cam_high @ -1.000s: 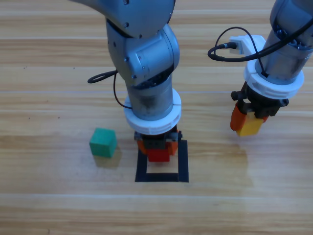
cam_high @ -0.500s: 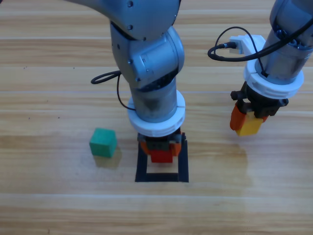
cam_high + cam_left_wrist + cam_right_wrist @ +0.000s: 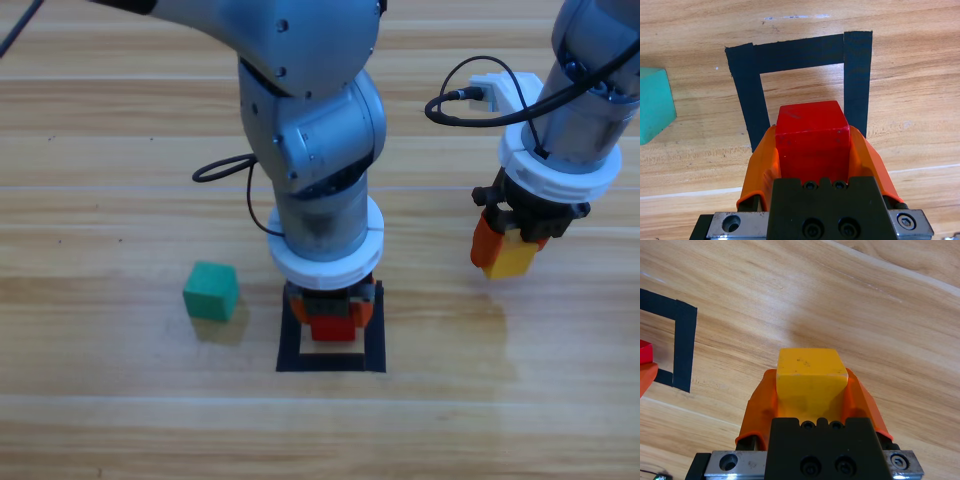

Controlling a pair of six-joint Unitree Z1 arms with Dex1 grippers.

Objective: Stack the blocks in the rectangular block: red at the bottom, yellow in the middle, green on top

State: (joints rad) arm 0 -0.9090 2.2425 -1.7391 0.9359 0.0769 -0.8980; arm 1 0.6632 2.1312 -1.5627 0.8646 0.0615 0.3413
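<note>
Farthest left we saw the green cube (image 3: 211,291) resting on the bare table (image 3: 100,150), just beside the tape rectangle (image 3: 374,330) but outside it; its edge also showed in the left wrist view (image 3: 655,105). Next came the left gripper (image 3: 328,318), its jaws clamped on the red cube (image 3: 330,328), which sat over the back part of the rectangle. In the left wrist view the red cube (image 3: 812,137) was pinched on both sides by the left gripper (image 3: 812,150), with the tape outline (image 3: 747,95) and bare wood showing ahead of it. Whether it touched the wood we could not tell. Well to the right, the right gripper (image 3: 508,250) was closed on the yellow cube (image 3: 512,260), clear of the rectangle. The right wrist view confirmed that grip (image 3: 811,390) on the yellow cube (image 3: 811,375), a corner of tape (image 3: 682,340) off to one side.
</note>
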